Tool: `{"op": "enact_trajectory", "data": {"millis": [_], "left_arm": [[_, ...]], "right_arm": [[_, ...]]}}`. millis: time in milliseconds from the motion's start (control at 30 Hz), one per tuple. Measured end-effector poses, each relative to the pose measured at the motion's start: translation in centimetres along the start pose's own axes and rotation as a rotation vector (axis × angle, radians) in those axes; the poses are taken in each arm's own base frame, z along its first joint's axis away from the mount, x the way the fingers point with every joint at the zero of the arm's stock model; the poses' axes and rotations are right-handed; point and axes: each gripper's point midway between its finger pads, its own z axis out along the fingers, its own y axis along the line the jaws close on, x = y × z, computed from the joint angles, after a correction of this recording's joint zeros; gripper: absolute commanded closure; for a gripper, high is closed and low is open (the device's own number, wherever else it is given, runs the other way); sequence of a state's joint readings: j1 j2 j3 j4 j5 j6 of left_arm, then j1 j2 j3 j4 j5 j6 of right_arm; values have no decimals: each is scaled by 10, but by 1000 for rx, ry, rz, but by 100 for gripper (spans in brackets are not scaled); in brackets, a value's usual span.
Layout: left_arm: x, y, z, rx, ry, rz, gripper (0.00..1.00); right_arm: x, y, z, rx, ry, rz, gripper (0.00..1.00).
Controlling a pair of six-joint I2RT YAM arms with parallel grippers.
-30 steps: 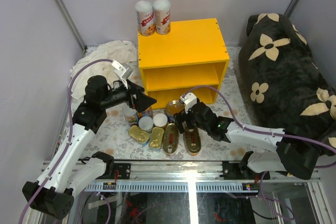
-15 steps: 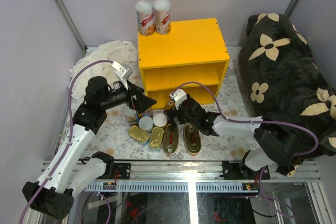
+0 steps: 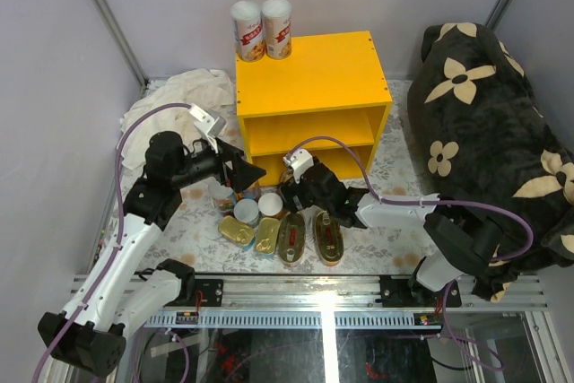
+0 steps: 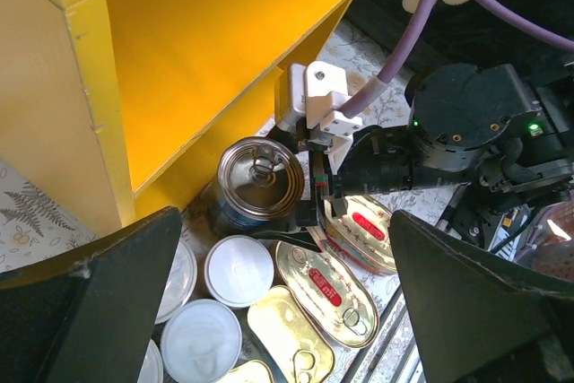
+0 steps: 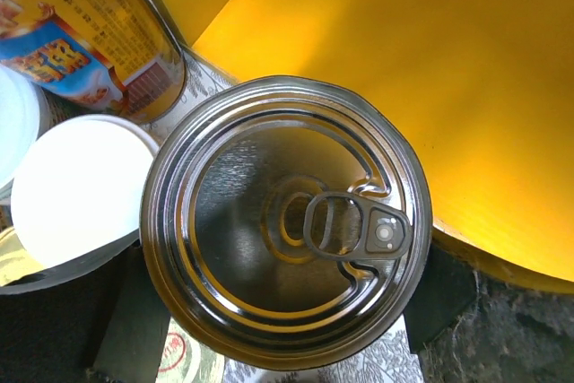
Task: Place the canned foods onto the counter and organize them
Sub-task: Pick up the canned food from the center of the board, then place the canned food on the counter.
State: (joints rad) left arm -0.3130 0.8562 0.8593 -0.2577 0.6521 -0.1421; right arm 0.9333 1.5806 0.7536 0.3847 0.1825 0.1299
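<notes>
The steel can (image 5: 287,221) stands upright on the floral worktop (image 3: 395,168), just in front of the bottom shelf of the yellow counter (image 3: 314,73). Its long axis is vertical and its lid faces straight up. In the right wrist view the pull-tab lies flat, with its rivet to the right and its ring toward the middle of the lid. The right fingers (image 5: 134,320) sit one on each side of the can, close against its wall. Whether they are clenched on it cannot be told.

The left fingers (image 4: 90,302) are spread wide with nothing between them, and they hang above the group of tins left of the can. Two gold oval fish tins (image 3: 291,237) (image 3: 329,238) lie flat, their long axes running from the near edge toward the counter. Round white-lidded tins (image 4: 239,269) stand upright beside them. Two tall cylinders (image 3: 247,30) (image 3: 276,27) stand upright, side by side, on the counter's back left corner.

A second ago the right arm was over the oval tins and the can's lid showed in the top view. The arm has since swung left toward the counter and now covers the lid. The left arm has stayed put, but the white-lidded tins have shifted slightly left.
</notes>
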Motion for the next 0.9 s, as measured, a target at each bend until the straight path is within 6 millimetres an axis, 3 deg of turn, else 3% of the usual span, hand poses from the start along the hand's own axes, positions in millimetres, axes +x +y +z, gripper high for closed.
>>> {"op": "enact_trajectory", "data": {"millis": [167,267,400,567,700,800,900], "left_arm": [[-3,9,-1,-54,-15,4,0],[-6,16,-4,-104,-34,9,0],[-11,26,-7,-175,-59,14,0],[-14,33,-10,-224,-76,14,0],[-17,35,-12,-241,-90,9,0],[-16,35,-12,-241,-91,0,0],[-15,35,-11,-241,-90,-7,0]], "right_arm": [[-3,1,-19,-21,62,-22,70],[-27,5,-40,-50,68,-33,72],[-99,16,-75,-123,-24,-33,79],[-209,27,-139,-202,-247,-36,79],[-270,25,-181,-203,-357,-47,81],[-314,22,-196,-179,-408,-56,82],[-353,20,-195,-145,-464,-60,82]]}}
